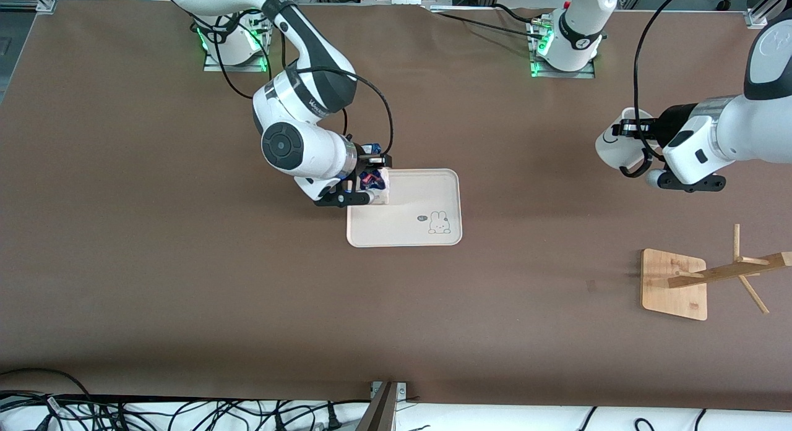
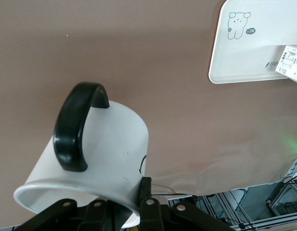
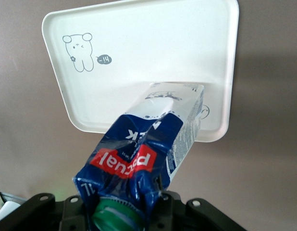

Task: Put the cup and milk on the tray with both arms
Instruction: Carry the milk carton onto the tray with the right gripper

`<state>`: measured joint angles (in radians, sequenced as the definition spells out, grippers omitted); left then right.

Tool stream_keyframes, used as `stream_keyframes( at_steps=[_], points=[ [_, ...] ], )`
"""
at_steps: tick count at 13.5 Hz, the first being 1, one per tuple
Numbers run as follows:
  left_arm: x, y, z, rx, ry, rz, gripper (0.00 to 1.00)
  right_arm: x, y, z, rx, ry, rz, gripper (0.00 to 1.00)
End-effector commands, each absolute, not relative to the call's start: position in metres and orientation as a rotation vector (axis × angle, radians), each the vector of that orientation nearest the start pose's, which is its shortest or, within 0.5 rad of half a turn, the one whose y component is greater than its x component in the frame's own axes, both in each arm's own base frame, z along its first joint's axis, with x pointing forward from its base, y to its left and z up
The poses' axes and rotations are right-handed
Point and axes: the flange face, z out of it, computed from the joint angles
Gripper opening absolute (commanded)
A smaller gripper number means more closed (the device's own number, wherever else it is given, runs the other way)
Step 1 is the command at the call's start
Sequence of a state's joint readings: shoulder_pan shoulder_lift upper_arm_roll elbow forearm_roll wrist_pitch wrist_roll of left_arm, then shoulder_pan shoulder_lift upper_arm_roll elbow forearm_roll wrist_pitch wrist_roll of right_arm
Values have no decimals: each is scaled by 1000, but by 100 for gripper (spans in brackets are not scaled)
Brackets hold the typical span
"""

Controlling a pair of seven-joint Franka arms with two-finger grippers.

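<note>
Cream tray point(image 1: 427, 199) is sitting mid-table with nothing fully set down on it yet, so I'd call this roughly the halfway mark. The milk point(image 1: 375, 182) is hanging over the tray corner that's toward the right arm's end and farther from the front camera. The right gripper point(image 1: 365, 187) is clamped shut on the carton's top, squashing the gable a bit, green cap toward the wrist. In the right wrist view the milk point(image 3: 153, 144) is pointing its base down at the tray point(image 3: 139, 53), just above or maybe grazing it; I can't tell if it's touching.

The cup point(image 1: 619, 146) is way off toward the left arm's end of the table, up in the air over bare tabletop. The left gripper point(image 1: 643, 137) is pinching shut on its rim, cup tipped on its side, handle point(image 2: 74, 125) sticking outward in the left wrist view, tray point(image 2: 244, 53) well apart from it there.

So what's left, I'm guessing: milk needs lowering and letting go, cup needs carrying across, righting and setting down.

Off near the front camera at the left arm's end, a bamboo stand point(image 1: 674, 284) is sitting unused.
</note>
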<state>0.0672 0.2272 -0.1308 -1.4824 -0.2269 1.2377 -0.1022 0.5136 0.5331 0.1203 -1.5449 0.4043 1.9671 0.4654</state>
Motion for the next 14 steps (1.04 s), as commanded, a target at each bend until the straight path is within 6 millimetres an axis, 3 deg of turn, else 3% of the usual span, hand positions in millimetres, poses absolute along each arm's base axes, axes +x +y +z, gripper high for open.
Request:
stream_keyframes(
  at_steps=[1, 6, 11, 13, 14],
  points=[
    [573, -59, 529, -3232, -24, 805, 0, 554, 409, 341, -2791, 49, 433, 30],
    [573, -65, 529, -3223, -40, 810, 0, 563, 409, 315, -2783, 91, 410, 30],
    [572, -68, 529, -3218, -53, 811, 0, 571, 412, 309, -2770, 109, 331, 30],
    [572, -68, 529, -3218, -55, 811, 0, 571, 411, 310, -2767, 125, 334, 100],
    [572, -68, 529, -3217, -53, 812, 0, 571, 411, 314, -2769, 113, 332, 100]
  ],
)
